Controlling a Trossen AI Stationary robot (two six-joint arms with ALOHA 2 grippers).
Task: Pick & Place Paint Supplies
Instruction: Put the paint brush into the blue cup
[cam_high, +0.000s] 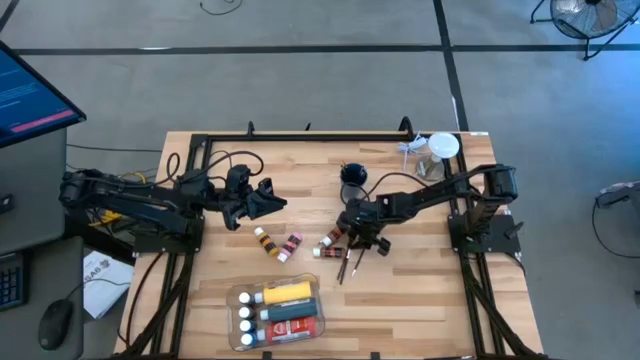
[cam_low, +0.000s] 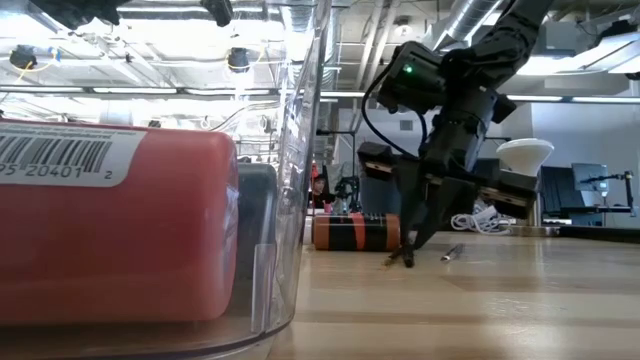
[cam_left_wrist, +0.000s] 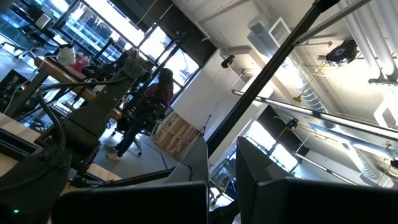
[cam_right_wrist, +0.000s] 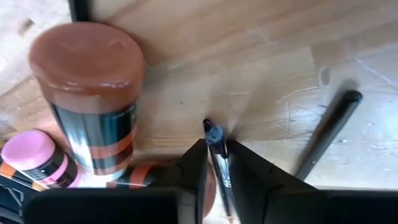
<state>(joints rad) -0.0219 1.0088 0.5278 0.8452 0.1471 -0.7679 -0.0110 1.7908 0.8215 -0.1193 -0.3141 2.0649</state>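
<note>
The right tool (cam_high: 352, 243) is standing over the middle of the desk (cam_high: 420, 300), its fingers narrowed around a thin dark-handled brush (cam_right_wrist: 216, 144); the right wrist view is showing the handle pinched between the two dark fingers. The brush's long axis is running near-to-far with a slight lean, its lower end pointing toward the near edge. A second brush (cam_right_wrist: 328, 134) is lying loose just beside it. A brown paint bottle (cam_right_wrist: 93, 93) and a pink one (cam_right_wrist: 34, 158) are resting just to the left of the tool.

The clear tray (cam_high: 322, 322), already holding a yellow bottle (cam_high: 285, 292) and several white-capped tubes, is sitting nearer the front edge and to the left of the held brush, so the carry looks to be heading that way.

The left tool (cam_high: 268, 197) is waiting shut at the left, raised off the desk.
</note>
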